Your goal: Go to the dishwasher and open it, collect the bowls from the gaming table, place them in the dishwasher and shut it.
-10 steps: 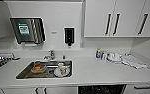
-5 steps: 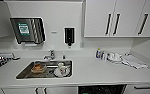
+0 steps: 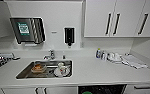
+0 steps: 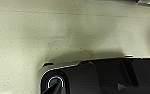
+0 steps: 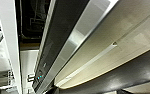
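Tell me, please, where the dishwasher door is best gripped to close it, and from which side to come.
Probably the dark top strip of the dishwasher door: it is the free edge, standing away from the dark racked opening, so it looks partly open. Come from the front, outside the steel panel, and push toward the cabinet below the counter.

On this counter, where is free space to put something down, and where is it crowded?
Free: the white counter between the sink and the bottles, and the strip before the sink. Crowded: the sink, full of dishes, and the right corner with folded cloths.
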Motion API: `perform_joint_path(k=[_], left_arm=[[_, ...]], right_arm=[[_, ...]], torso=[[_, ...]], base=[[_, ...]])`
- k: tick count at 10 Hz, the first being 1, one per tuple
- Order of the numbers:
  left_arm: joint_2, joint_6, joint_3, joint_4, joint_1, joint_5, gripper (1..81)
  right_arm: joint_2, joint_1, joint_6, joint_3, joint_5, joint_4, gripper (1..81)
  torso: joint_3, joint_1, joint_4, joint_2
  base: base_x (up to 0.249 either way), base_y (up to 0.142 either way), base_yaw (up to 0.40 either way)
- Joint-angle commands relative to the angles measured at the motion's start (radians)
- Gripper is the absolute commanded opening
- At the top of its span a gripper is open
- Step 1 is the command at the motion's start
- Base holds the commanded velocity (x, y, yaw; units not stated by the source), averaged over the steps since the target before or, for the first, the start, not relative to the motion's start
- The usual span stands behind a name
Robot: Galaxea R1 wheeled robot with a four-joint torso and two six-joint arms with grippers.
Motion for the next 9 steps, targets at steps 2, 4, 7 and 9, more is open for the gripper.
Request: perform_joint_path(k=[2, 4, 7, 9], left_arm=[[-0.003, 0.004, 0.001, 0.006, -0.063, 0.041, 81.1], [-0.015, 0.004, 0.001, 0.006, -0.055, 0.04, 81.1], [-0.027, 0.004, 0.002, 0.0, -0.051, 0.035, 81.1], [-0.033, 0.002, 0.01, -0.003, -0.051, 0.038, 81.1]], right_arm=[[-0.09, 0.207, -0.013, -0.012, -0.212, 0.183, 81.1], [-0.044, 0.201, -0.018, -0.018, -0.199, 0.18, 81.1], [0.002, 0.202, -0.02, -0.021, -0.161, 0.165, 81.1], [0.024, 0.3, -0.015, -0.015, -0.158, 0.139, 81.1]], torso=[[0.0, 0.0, 0.0, 0.0], [0.0, 0.0, 0.0, 0.0], [0.0, 0.0, 0.0, 0.0], [0.0, 0.0, 0.0, 0.0]], base=[[0.0, 0.0, 0.0], [0.0, 0.0, 0.0], [0.0, 0.0, 0.0], [0.0, 0.0, 0.0]])
